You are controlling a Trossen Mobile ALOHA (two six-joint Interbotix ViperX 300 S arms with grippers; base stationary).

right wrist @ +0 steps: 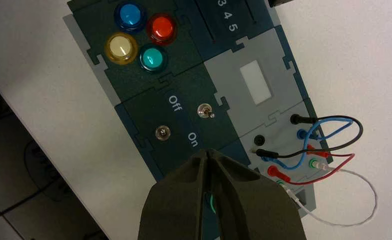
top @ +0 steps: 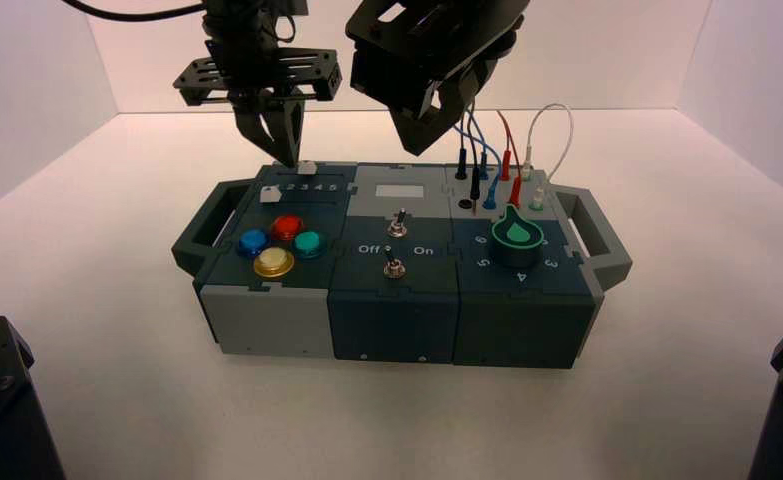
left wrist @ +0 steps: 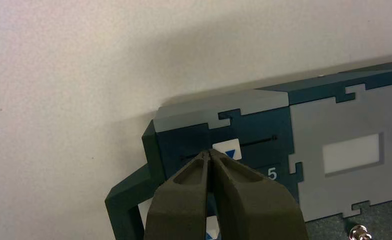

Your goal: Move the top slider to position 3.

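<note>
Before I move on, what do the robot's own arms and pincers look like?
Both arms are black, with angular, plate-like parts; the left one carries slotted brackets, and a black cable shows beside it. The left pincer and right pincer each have two dark, smooth fingers tapering to narrow tips. I see no lettering on either.

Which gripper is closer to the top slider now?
Left. The left gripper is right beside the top slider, at its left. The right gripper hangs well off to the slider's right, above the box's middle section.
</note>
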